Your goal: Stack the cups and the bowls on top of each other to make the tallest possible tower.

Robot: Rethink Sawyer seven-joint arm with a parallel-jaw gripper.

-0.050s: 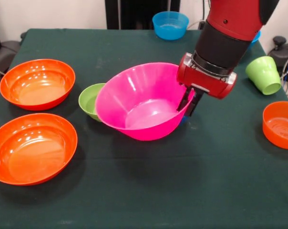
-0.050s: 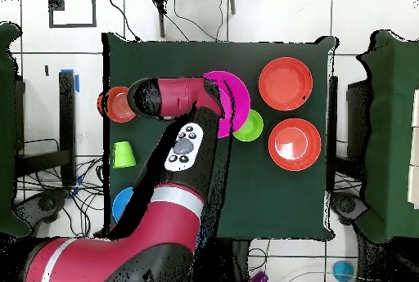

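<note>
Gripper (image 1: 190, 101) clamped on the right rim of the pink bowl (image 1: 139, 102): one finger inside the wall, one outside, jaws narrow on the thin plastic; bowl tilted, grasped side high, opposite rim toward the small green bowl (image 1: 90, 100), which sits just beside it and partly hidden behind it; cannot tell whether the pink bowl's base touches the cloth or is just clear of it.

Other pieces: two wide orange bowls (image 1: 37, 83) (image 1: 32, 148) at the left of the front view, well apart from the pink one; smaller orange bowl (image 1: 280, 124) at the right edge; green cup (image 1: 264, 75) lying tipped on its side; blue bowl (image 1: 170, 25) at the far edge. No stack standing yet by these views.

Risks, as judged:
- one-sided rim pinch on a big glossy bowl; it may swing or slip out under its own weight;
- low rim may clip the green bowl in a sideways move and shove it;
- tilted release over an orange bowl could seat it crooked, or push that bowl across the cloth;
- a bit of blue shows under the pink bowl below the gripper; identity unclear, could catch.
</note>
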